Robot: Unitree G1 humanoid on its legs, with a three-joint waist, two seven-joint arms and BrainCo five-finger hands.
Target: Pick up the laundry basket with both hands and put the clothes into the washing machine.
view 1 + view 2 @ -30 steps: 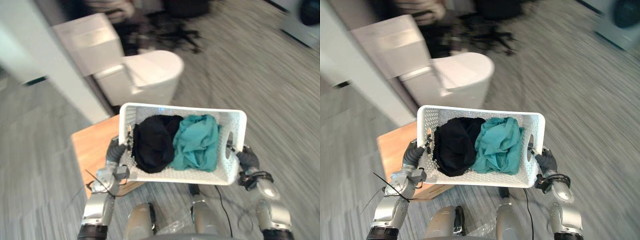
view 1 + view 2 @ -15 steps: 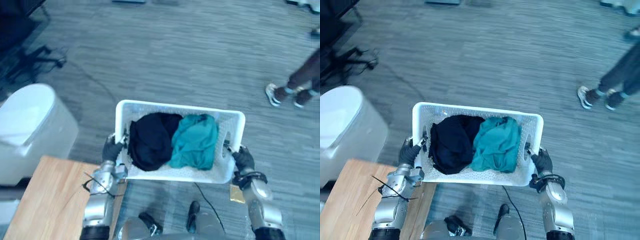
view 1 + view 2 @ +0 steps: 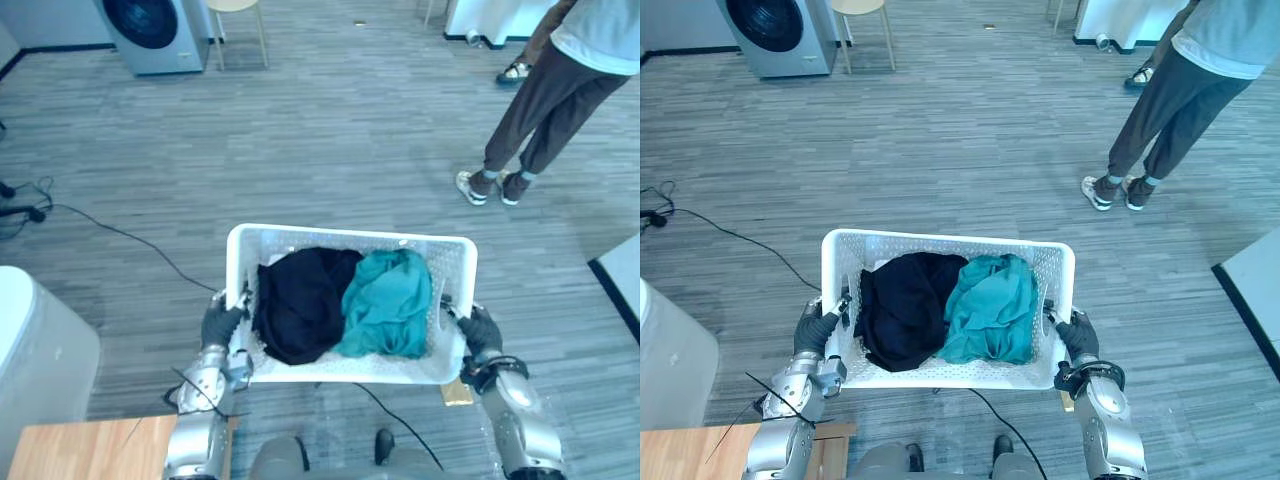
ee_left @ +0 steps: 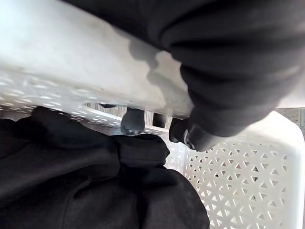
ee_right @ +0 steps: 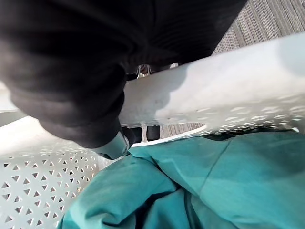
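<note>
I hold a white perforated laundry basket (image 3: 350,232) in front of me, above the floor. My left hand (image 3: 218,325) is curled through the handle slot on its left end and my right hand (image 3: 482,332) through the slot on its right end. Inside lie a black garment (image 3: 300,315) on the left and a teal garment (image 3: 390,305) on the right. In the left wrist view dark fingertips (image 4: 133,121) hook under the rim above the black garment (image 4: 71,181). The right wrist view has the teal garment (image 5: 190,191) under the rim (image 5: 214,100). The washing machine (image 3: 150,30) stands far off at the upper left.
A person (image 3: 540,110) in dark trousers stands at the upper right. A stool (image 3: 240,20) stands beside the washing machine. A white toilet (image 3: 40,350) and a wooden table corner (image 3: 80,450) are at my lower left. Grey striped carpet stretches between me and the washing machine.
The whole picture has swung round: the white toilet and wooden table slid off to the lower left, and the washing machine and person came into view. Both hands still hold the basket.
</note>
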